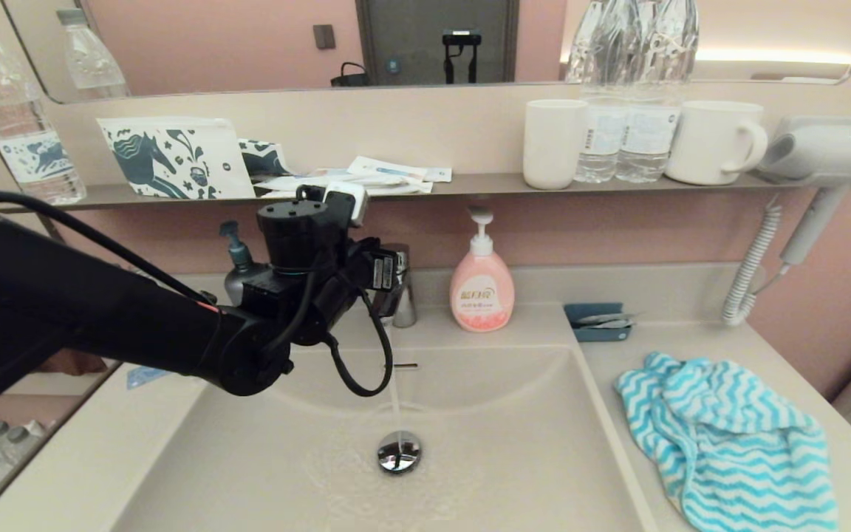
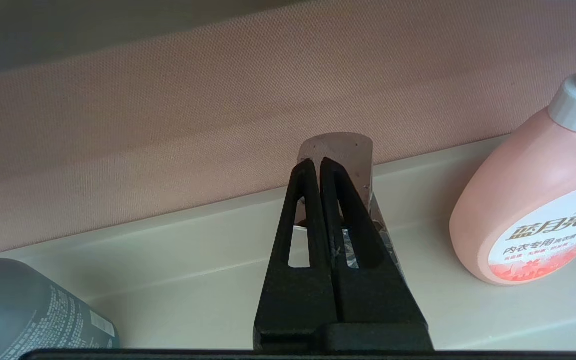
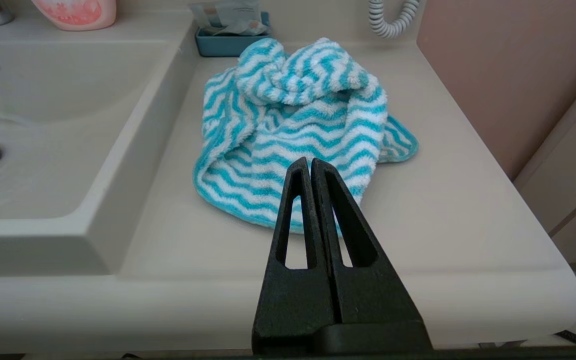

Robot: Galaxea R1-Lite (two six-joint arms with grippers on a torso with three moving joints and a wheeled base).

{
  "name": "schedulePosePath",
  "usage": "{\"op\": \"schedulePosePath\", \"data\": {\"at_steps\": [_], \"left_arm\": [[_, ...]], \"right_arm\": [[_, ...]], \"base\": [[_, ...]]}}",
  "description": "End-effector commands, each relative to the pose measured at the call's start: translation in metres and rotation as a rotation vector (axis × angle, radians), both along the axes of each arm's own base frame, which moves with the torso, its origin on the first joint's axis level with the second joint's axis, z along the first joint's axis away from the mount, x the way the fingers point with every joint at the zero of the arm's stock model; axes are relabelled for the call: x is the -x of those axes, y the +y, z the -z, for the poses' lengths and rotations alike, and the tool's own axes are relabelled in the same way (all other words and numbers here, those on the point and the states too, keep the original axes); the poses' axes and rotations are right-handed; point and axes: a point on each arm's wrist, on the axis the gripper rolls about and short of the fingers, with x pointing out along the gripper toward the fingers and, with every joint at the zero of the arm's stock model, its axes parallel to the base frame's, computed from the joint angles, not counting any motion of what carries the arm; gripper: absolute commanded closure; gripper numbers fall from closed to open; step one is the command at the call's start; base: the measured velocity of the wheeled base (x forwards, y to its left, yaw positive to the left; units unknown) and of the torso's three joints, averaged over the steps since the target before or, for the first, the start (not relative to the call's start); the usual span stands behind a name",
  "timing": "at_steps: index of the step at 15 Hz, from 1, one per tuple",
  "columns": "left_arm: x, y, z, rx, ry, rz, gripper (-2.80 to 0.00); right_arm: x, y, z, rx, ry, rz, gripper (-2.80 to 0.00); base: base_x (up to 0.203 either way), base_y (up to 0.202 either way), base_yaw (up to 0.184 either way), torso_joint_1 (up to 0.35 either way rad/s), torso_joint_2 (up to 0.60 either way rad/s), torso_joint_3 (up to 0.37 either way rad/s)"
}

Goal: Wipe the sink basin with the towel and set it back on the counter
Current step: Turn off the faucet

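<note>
Beige counter [image 1: 691,336] bears the towel [image 1: 728,436] — sink basin [image 1: 514,458] holds running water — both jaws clenched, empty.

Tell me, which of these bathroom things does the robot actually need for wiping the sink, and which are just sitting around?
Needed for the job:
towel, bunched up on the counter
sink basin, water running into it
left gripper, shut, at the faucet
right gripper, shut, near the towel

Just lying about:
pink soap bottle
mugs
water bottles
hair dryer
</note>
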Motion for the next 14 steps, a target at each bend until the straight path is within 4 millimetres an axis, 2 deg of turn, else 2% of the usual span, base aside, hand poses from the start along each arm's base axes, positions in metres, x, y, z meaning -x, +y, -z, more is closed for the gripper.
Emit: {"op": "schedulePosePath", "data": {"at_steps": [1,8,9,11,13,14], "left_arm": [[-0.002,0.002,0.003,-0.004,0.005,-0.008,0.0],[0.007,0.007,0.019,-0.021,0.056,-0.01,0.0],[0.01,0.008,0.015,-0.016,0.043,-0.012,0.0],[0.024,0.016,-0.003,0.002,0.002,-0.013,0.0],[0.044,0.026,-0.018,0.009,-0.013,-0.015,0.0],[0.057,0.032,-0.018,0.003,0.0,-0.017,0.0]], "right_arm": [[0.0,0.0,0.0,0.001,0.001,-0.001,0.0],[0.0,0.0,0.0,0.001,0.001,-0.001,0.0],[0.0,0.0,0.0,0.001,0.001,-0.001,0.0],[0.0,0.0,0.0,0.001,0.001,-0.001,0.0],[0.0,0.0,0.0,0.001,0.001,-0.001,0.0],[0.0,0.0,0.0,0.001,0.001,-0.001,0.0]], "base": [[0.0,0.0,0.0,0.0,0.0,0.0],[0.0,0.0,0.0,0.0,0.0,0.0],[0.0,0.0,0.0,0.0,0.0,0.0],[0.0,0.0,0.0,0.0,0.0,0.0],[0.0,0.0,0.0,0.0,0.0,0.0],[0.0,0.0,0.0,0.0,0.0,0.0]]}}
